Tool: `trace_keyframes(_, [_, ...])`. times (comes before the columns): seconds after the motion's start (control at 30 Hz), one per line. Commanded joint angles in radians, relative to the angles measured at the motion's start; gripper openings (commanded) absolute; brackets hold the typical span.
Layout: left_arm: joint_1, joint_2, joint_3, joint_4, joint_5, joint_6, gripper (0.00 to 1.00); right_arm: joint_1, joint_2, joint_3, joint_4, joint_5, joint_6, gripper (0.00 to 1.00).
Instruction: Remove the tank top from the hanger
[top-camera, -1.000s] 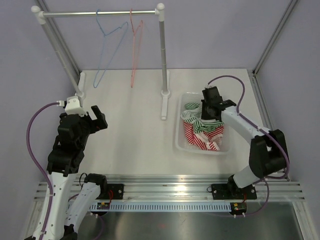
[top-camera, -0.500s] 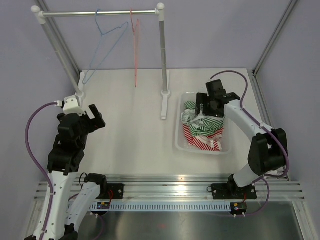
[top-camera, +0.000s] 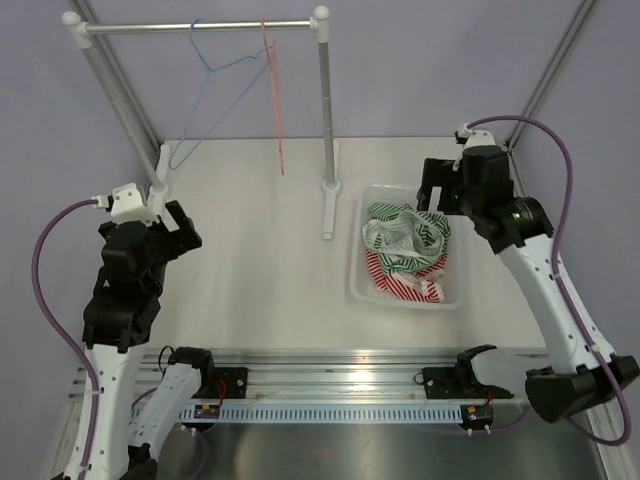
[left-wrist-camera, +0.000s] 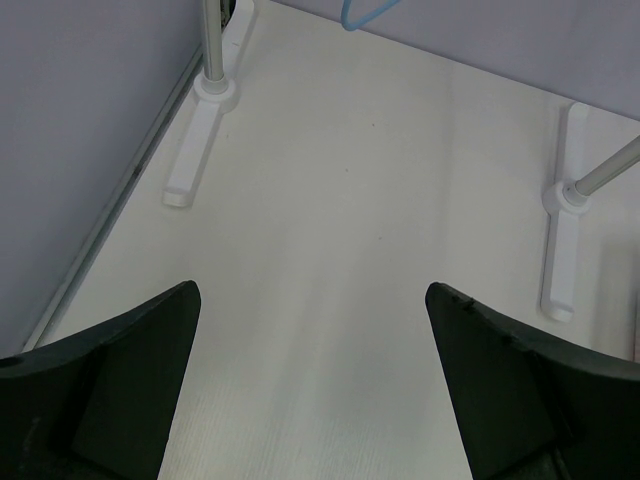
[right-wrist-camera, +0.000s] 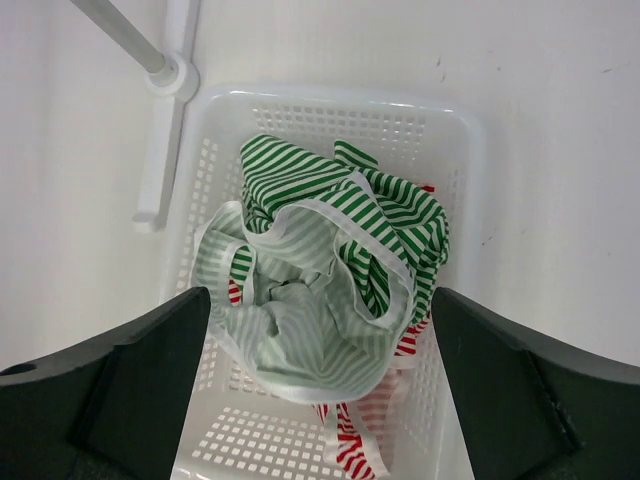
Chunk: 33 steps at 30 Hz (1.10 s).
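The green-and-white striped tank top (top-camera: 405, 235) lies crumpled in the white basket (top-camera: 356, 270), on top of a red-striped garment (top-camera: 400, 282). A bare red hanger (top-camera: 275, 100) and a bare blue hanger (top-camera: 215, 85) hang on the rail (top-camera: 150, 28). My right gripper (top-camera: 434, 190) is open, raised above the basket's far end, with nothing between its fingers. In the right wrist view the tank top (right-wrist-camera: 330, 270) lies below the open right gripper (right-wrist-camera: 320, 300). My left gripper (top-camera: 180, 226) stands open over bare table at the left, empty (left-wrist-camera: 312, 290).
The rack's right post (top-camera: 326, 110) stands just left of the basket, its foot (right-wrist-camera: 165, 130) beside the basket rim (right-wrist-camera: 470, 130). In the left wrist view the rack's two feet (left-wrist-camera: 195, 140) (left-wrist-camera: 558, 240) lie ahead, with the blue hanger's tip (left-wrist-camera: 360, 15) above.
My right gripper has opened, let go of the green tank top and risen away from the basket. The hangers have swung on the rail. The left arm has shifted slightly left.
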Motion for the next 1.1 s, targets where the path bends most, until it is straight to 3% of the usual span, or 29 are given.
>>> trace_keyframes(0.0, [0.005,0.003,0.062,-0.022,0.015,-0.007,0.99,0.004,-0.148,0.026,-0.047,0.028,-0.031,0.99])
trace_keyframes(0.27, [0.004,-0.032,0.151,-0.101,0.124,0.012,0.99,0.004,-0.324,-0.035,-0.189,0.094,-0.005,1.0])
trace_keyframes(0.5, [-0.027,-0.08,0.161,-0.191,0.09,0.039,0.99,0.004,-0.423,-0.107,-0.282,0.143,0.023,0.99])
trace_keyframes(0.77, [-0.032,-0.158,0.06,-0.208,0.121,0.036,0.99,0.004,-0.531,-0.23,-0.256,0.16,0.037,0.99])
trace_keyframes(1.07, [-0.032,-0.204,0.004,-0.164,0.128,0.033,0.99,0.004,-0.544,-0.253,-0.223,0.161,0.032,1.0])
